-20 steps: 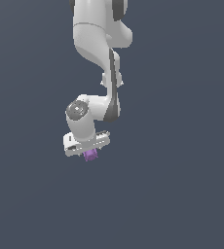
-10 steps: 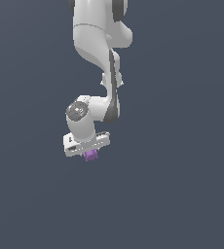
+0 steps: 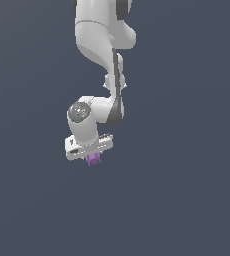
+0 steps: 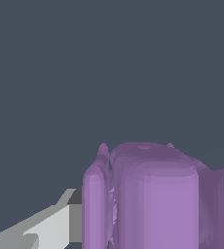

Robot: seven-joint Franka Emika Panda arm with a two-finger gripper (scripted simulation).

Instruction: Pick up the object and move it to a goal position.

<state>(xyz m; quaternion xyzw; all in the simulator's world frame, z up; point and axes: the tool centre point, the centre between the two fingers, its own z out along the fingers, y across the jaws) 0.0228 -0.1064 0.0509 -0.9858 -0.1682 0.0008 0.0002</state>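
Purple block pinched in the gripper, against a flat slate-grey backdrop.

From the exterior view I see the glossy white Panda arm curving down from the top edge, smooth rounded links with dark joint bands, ending in a boxy white gripper. The small purple object pokes out just beneath the gripper body, a lumpy cube with a matte plastic look; I read the fingers as closed on it, with nothing else touching it. From the wrist view the object fills the near field: a rounded central column with a domed cap, flanked by ridged lobes and deep vertical grooves, softly shaded violet. One finger, flat pale grey with a darker pad face, presses against the object's side; the other finger is hidden.
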